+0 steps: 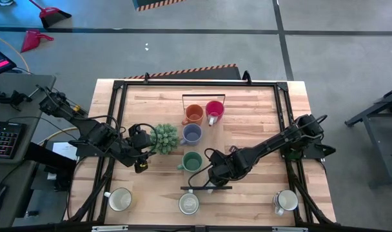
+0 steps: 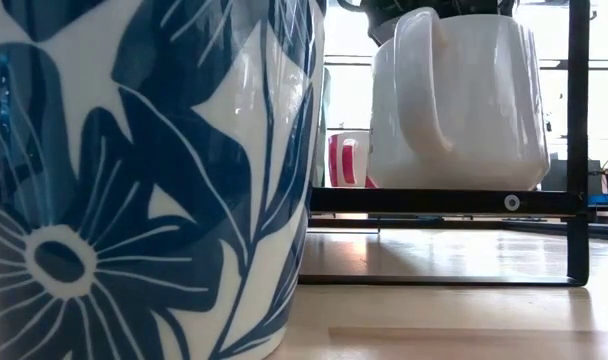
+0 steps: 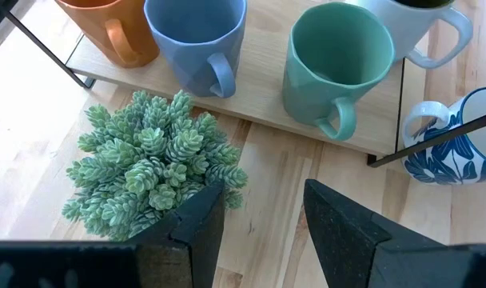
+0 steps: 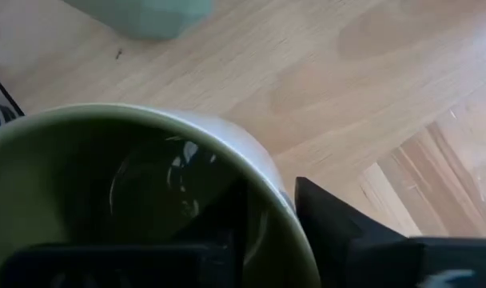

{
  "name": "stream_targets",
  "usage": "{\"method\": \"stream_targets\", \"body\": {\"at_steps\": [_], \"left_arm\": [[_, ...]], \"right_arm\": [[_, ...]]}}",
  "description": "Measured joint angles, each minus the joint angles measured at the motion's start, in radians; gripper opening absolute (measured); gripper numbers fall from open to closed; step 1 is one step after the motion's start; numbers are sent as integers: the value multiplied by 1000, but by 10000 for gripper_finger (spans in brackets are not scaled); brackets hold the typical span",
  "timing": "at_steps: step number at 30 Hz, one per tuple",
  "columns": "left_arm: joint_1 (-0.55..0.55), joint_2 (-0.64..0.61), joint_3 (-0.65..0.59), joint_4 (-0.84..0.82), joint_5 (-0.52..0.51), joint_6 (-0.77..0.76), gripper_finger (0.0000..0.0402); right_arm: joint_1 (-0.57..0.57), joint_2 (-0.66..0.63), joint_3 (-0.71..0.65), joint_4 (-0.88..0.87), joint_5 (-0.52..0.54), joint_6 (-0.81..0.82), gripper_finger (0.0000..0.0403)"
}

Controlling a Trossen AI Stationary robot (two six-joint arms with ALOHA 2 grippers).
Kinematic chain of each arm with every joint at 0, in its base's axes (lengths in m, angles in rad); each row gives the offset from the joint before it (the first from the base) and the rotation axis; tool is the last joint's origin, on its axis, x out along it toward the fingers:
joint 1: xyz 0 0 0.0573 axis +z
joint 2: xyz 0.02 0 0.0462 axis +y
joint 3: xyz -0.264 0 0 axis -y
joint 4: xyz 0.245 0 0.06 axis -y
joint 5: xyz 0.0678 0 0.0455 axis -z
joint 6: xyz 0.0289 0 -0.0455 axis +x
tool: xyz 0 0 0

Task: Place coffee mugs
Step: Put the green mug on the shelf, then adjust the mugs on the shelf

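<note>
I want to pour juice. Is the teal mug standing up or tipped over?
Standing up. The teal mug rests on its base on the wooden board, with its open mouth facing up and its handle at the side.

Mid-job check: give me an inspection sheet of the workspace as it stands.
Surface: wooden table, ringed by a black frame.
Job's things: orange mug, pink-red mug, lavender-blue mug and teal mug grouped mid-table; olive-green mug beside the teal mug; floral mug front centre; white mugs at the front corners.
Clutter: potted plant left of the lavender-blue mug.
End effectors: left end effector open, beside the potted plant; right end effector at the olive-green mug's rim.
Cables: cable loops on the arms.
Surroundings: keyboard, red dustpan.
</note>
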Motion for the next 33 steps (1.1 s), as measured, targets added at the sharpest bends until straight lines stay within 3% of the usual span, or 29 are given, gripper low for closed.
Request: {"method": "stream_targets", "body": {"at_steps": [8, 16, 21, 33], "left_arm": [[0, 0, 0, -1, 0, 0, 161], [0, 0, 0, 0, 0, 0, 161], [0, 0, 0, 0, 0, 0, 161], [0, 0, 0, 0, 0, 1, 161]], "right_arm": [[-1, -44, 50, -22, 47, -4, 101], [0, -49, 169, -53, 51, -107, 101], [-6, -49, 231, -22, 113, -180, 101], [-26, -48, 226, 205, 24, -324, 101]]}}
